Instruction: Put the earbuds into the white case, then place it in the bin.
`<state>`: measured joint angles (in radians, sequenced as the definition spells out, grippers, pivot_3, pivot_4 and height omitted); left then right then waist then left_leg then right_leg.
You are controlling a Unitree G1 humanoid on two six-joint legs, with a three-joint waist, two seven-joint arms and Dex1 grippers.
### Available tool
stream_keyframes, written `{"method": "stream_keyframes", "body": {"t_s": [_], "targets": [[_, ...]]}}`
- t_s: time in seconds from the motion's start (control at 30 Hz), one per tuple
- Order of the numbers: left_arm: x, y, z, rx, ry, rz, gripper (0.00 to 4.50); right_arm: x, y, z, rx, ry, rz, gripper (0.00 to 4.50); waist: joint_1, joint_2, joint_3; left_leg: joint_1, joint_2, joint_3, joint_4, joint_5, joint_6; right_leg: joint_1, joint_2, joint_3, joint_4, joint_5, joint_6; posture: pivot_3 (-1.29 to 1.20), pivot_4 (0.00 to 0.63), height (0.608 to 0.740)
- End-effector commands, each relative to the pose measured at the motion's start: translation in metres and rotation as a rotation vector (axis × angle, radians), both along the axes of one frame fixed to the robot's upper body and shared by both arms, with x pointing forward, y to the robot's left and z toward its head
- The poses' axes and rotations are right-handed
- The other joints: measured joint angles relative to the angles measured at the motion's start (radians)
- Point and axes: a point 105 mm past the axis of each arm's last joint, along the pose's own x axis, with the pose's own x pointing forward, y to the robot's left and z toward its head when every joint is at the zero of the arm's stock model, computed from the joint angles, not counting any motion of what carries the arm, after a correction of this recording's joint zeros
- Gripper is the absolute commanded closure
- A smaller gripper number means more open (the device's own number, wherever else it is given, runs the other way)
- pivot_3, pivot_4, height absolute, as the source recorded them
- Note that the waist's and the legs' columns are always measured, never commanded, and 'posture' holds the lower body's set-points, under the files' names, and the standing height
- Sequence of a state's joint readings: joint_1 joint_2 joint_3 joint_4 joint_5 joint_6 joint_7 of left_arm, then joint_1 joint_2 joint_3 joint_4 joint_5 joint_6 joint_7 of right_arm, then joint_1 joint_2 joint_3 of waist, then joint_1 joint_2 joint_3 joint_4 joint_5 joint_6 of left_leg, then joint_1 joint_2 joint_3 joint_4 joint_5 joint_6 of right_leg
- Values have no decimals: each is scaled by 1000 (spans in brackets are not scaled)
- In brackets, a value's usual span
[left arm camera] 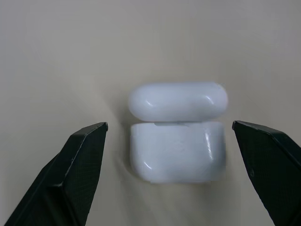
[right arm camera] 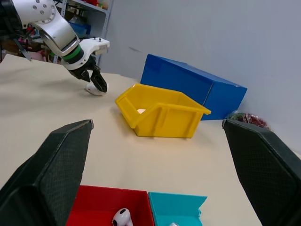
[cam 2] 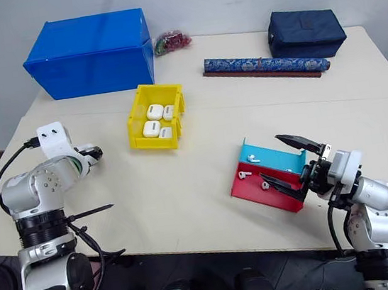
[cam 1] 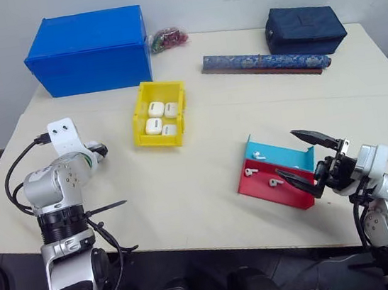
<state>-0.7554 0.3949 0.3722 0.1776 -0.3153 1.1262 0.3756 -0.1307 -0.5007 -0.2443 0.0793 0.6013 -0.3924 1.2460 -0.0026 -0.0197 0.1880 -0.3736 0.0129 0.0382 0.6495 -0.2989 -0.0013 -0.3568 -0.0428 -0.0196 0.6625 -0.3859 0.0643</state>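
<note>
Nearest us, our right gripper (cam 1: 313,158) hangs wide open and empty just at the 3 o'clock edge of the red and cyan tray (cam 1: 298,199), where the earbuds (cam 1: 275,181) lie loose. At 9 o'clock on the table (cam 1: 206,186) our left gripper (left arm camera: 171,134) is also spread to its widest, holding nothing, with the white case (left arm camera: 178,141) lying on the tabletop squarely between its fingers, neither visibly touching it. The case lies flat, lid ajar, its long axis running across the gap from finger to finger, so we judge a straight close would pinch its short ends. The left arm is clearly the nearer one. Farther off, toward 12 o'clock, the bin (cam 1: 142,134) holds four more white cases (cam 1: 161,118).
</note>
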Motion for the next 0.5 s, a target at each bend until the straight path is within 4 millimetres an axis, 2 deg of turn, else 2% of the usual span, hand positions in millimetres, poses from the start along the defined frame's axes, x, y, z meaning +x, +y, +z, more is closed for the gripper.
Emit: {"method": "stream_keyframes", "body": {"t_s": [0.03,0.23,0.5], "targets": [[9,2,6,-1,-38,22,36,-7,-5,11,3,-54,-10,0,2,0,0,0,0,0,0,0,0,0,0,0,0,0,0,0,150,740],[15,-7,-4,-7,-6,-4,36,-10,-5,13,11,-64,-22,0,4,0,0,0,0,0,1,0,0,0,0,0,0,0,0,0,150,740],[11,-7,-8,-15,3,42,36,-12,-5,12,15,-56,-29,0,4,0,0,0,0,0,2,0,0,0,0,0,2,0,0,0,150,740]]}}
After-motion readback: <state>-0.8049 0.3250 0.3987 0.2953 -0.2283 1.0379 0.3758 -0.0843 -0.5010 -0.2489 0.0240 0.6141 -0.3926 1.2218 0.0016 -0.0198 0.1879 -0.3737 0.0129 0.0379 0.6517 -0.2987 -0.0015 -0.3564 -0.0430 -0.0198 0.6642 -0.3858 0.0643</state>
